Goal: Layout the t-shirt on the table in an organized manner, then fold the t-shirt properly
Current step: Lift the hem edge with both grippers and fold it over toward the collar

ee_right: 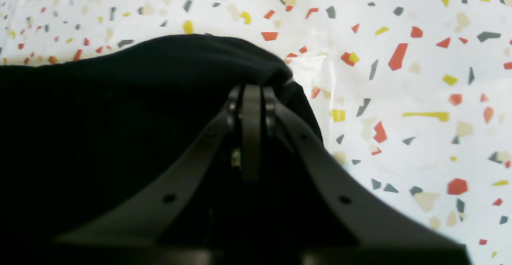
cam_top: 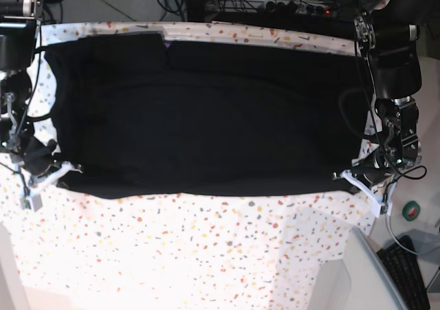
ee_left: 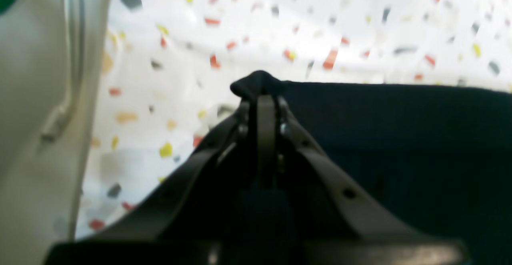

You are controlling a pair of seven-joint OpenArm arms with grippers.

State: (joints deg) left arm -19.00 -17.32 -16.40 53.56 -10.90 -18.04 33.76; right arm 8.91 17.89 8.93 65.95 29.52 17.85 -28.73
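I have one black t-shirt (cam_top: 206, 117) spread wide across the speckled table (cam_top: 206, 248), its near edge running between my two grippers. My left gripper (ee_left: 260, 91) is clamped shut on one near corner of the cloth — a small bunch of black fabric pokes out past the closed tips. My right gripper (ee_right: 256, 85) is likewise pinched tight on the opposite near corner, with the fabric humped up just beyond it. From the base view the shirt covers most of the table's far half; two arms, one at each side.
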